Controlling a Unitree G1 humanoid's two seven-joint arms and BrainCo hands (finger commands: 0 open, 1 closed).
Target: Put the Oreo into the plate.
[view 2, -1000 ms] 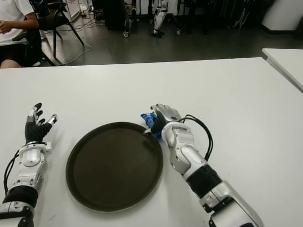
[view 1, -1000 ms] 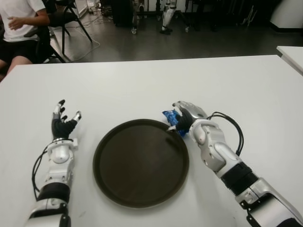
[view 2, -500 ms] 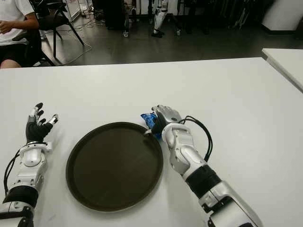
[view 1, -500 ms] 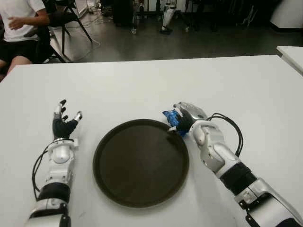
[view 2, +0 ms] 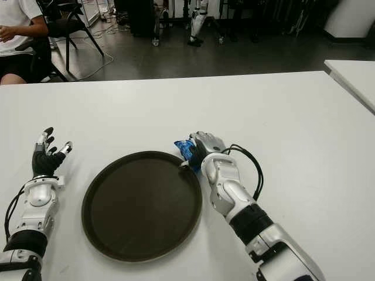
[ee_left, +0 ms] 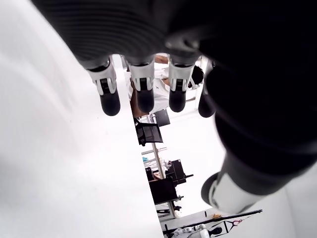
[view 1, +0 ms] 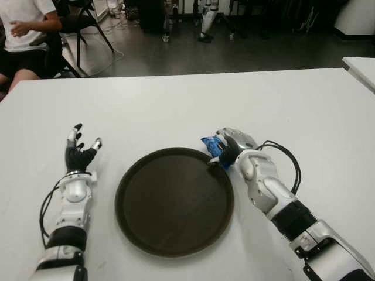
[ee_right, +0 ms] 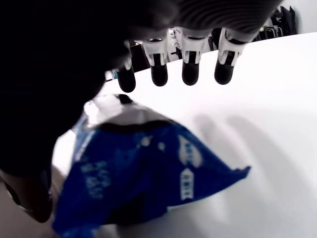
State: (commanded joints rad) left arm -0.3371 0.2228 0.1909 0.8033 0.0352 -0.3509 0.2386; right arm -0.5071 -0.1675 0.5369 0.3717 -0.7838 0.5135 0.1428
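Observation:
The Oreo [view 1: 209, 144] is a small blue packet lying on the white table, just off the far right rim of the dark round plate [view 1: 174, 202]. My right hand [view 1: 232, 144] arches over the packet from the right. In the right wrist view the packet [ee_right: 143, 171] lies under the palm, and the fingertips [ee_right: 190, 69] reach past it without touching it, so the hand is open. My left hand [view 1: 79, 150] shows left of the plate, fingers spread and holding nothing.
The white table [view 1: 176, 105] runs far beyond the plate. A second table's corner [view 1: 360, 64] shows at the far right. A seated person [view 1: 23, 29] and chairs are past the table's far left edge.
My right hand has shifted slightly right and closer over the packet. The packet, the plate and the left hand stay where they were.

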